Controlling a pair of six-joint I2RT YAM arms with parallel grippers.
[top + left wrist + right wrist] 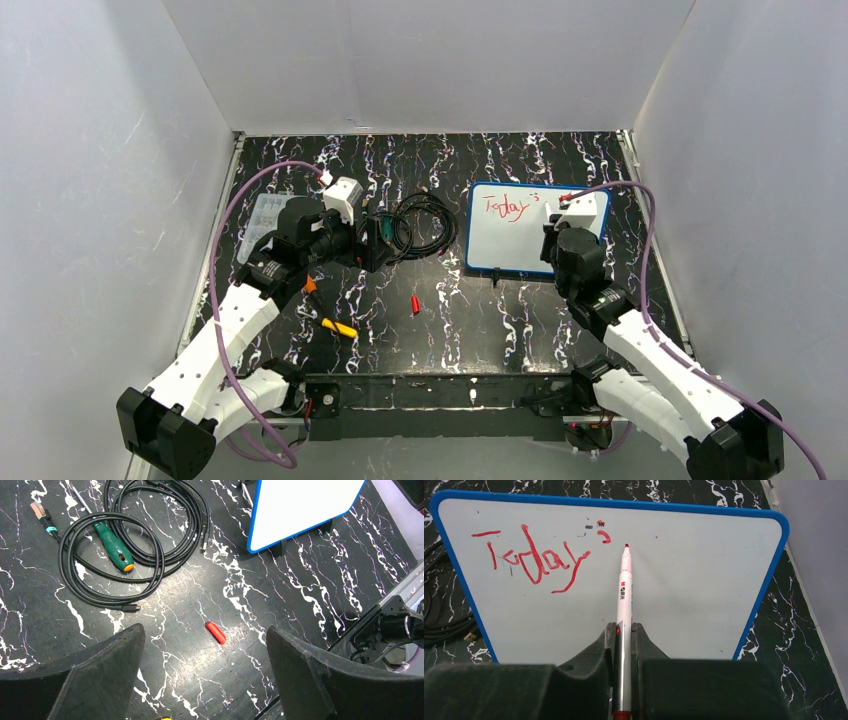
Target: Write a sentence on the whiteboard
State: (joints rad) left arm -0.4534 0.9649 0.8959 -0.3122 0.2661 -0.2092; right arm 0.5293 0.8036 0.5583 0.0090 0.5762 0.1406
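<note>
The whiteboard (522,248) with its blue frame stands at the back right of the table, also seen in the right wrist view (694,595) and the left wrist view (300,505). The sentence (536,562) on it reads "Today's" in red near the top left, small in the top view (507,207). My right gripper (623,630) is shut on a white marker (625,587). Its red tip sits at the board just right of the "s"; contact is unclear. My left gripper (204,627) hangs open over the table above a red marker cap (216,632).
A black cable coil (125,545) with a green-handled screwdriver (114,545) on it lies left of the board. A clear plastic box (265,222) sits at the far left. A yellow-handled tool (338,327) lies near the front. White walls close in three sides.
</note>
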